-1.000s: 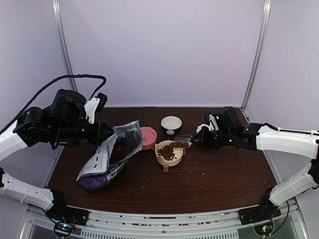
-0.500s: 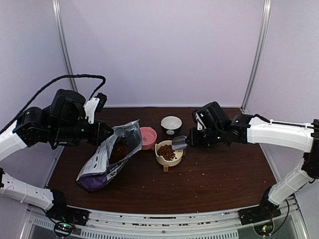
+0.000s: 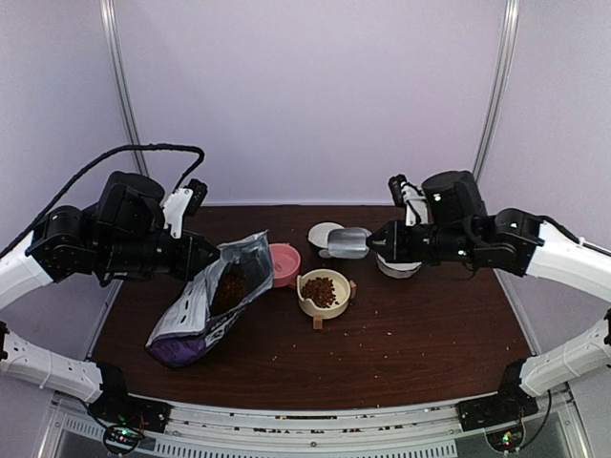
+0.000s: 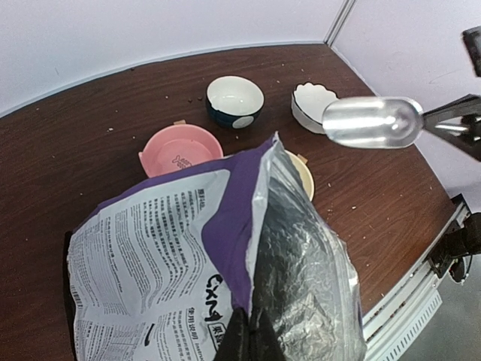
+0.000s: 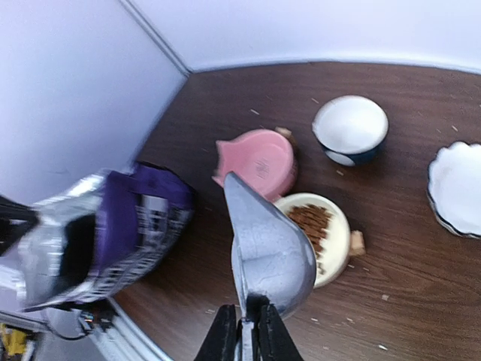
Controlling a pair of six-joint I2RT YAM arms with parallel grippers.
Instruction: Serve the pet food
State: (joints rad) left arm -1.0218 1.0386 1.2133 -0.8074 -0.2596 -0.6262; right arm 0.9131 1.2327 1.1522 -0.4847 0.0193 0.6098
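Dark wood table [image 3: 410, 334], lilac walls behind it. On it, the right gripper [image 3: 380, 244] is clamped on the scoop [image 3: 348, 242] handle. A second ago that scoop was tipped over the cream bowl [image 3: 305, 296], spilling kibble; now it hangs level and looks empty, raised and drawn back toward the far bowls. The kibble [image 3: 323, 289] lies heaped in the cream bowl, with more showing inside the bag [image 3: 191, 320]. The left gripper [image 4: 246, 340] is pinched together on the bag's rim, holding its mouth open as before — one serving looks delivered
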